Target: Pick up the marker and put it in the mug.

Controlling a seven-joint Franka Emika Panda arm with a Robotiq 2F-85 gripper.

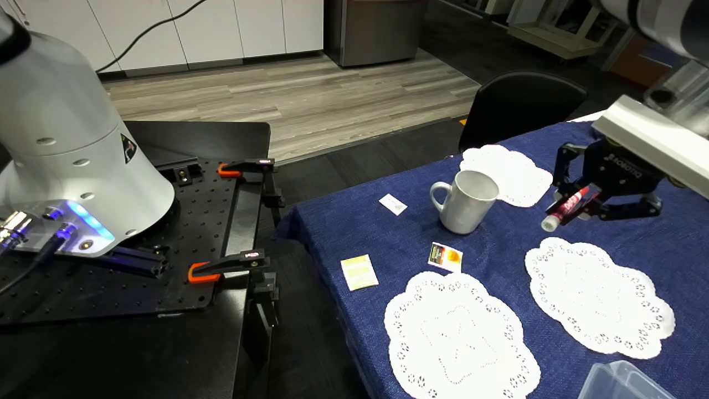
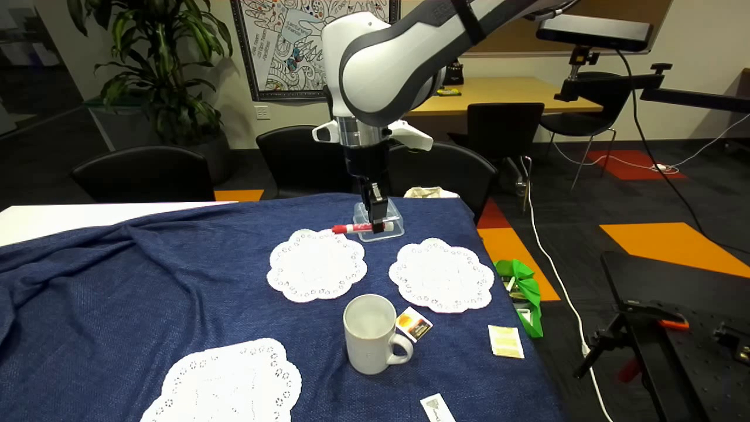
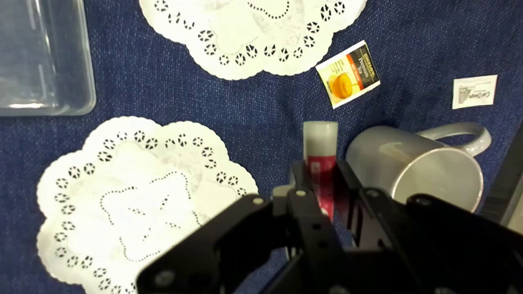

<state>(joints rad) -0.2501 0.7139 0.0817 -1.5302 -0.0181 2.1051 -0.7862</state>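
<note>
The marker has a red and white body, a whitish end and a red end. It shows in both exterior views [image 1: 564, 211] [image 2: 355, 228] and in the wrist view [image 3: 320, 141]. My gripper [image 1: 577, 205] is shut on the marker around its middle and holds it roughly level above the table; it also shows in an exterior view [image 2: 378, 224] and the wrist view [image 3: 320, 175]. The white mug [image 1: 469, 202] stands upright on the cloth, apart from the gripper, in both exterior views [image 2: 368, 340]. In the wrist view the mug [image 3: 378, 157] is right of the fingers.
White doilies [image 1: 460, 338] [image 2: 316, 266] [image 3: 143, 204] lie on the blue cloth [image 2: 234, 316]. A tea packet [image 1: 446, 257] lies near the mug. A yellow packet [image 1: 359, 272] and a small white packet [image 1: 393, 204] lie near the table edge. A clear plastic box [image 3: 88, 81] stands beyond the doilies.
</note>
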